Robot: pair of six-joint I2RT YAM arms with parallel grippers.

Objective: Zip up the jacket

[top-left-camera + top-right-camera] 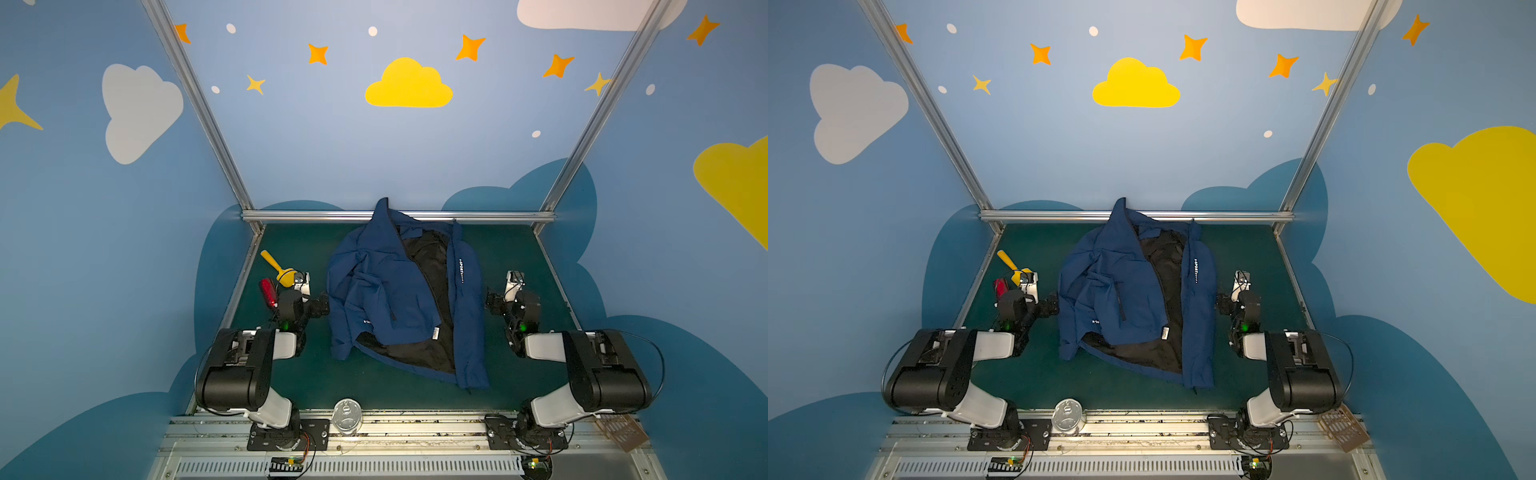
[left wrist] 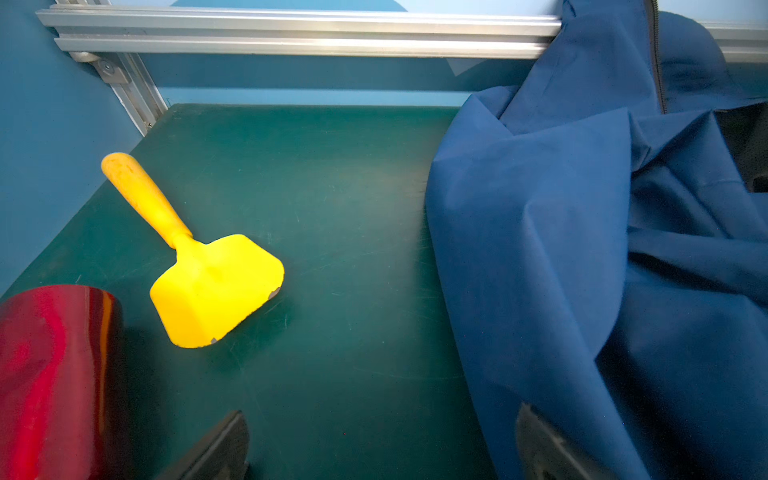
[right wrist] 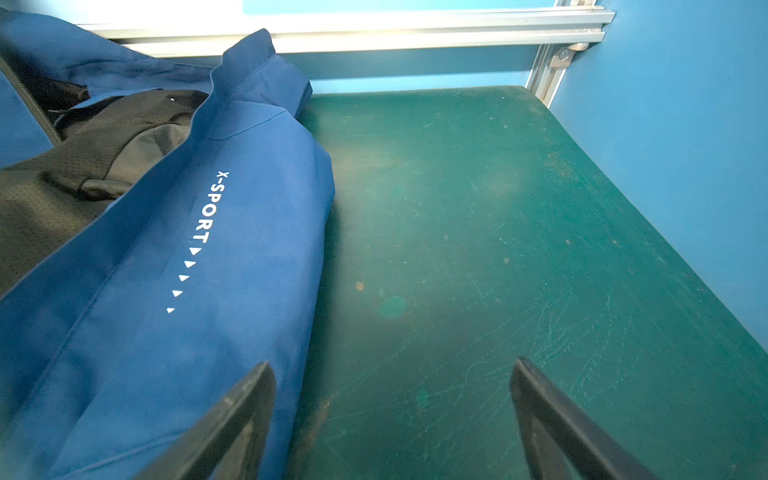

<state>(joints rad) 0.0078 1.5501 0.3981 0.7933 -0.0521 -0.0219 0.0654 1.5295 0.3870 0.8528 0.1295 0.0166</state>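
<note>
Symmetrically folded low, flanking jacket (image 1: 374,286); left fingers (image 2: 220,446) wide; right fingers (image 3: 237,415) wide, empty.

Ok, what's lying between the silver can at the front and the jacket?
Nothing. Only bare green mat separates the silver can from the jacket, as both top views show.

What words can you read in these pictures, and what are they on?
"X-SPORT", white, with five little triangles after it: on the blue front of the jacket.
On its folded side, small white print, seen in both top views: too small to read.
Near its lower edge, a white tag: too small to read.
</note>
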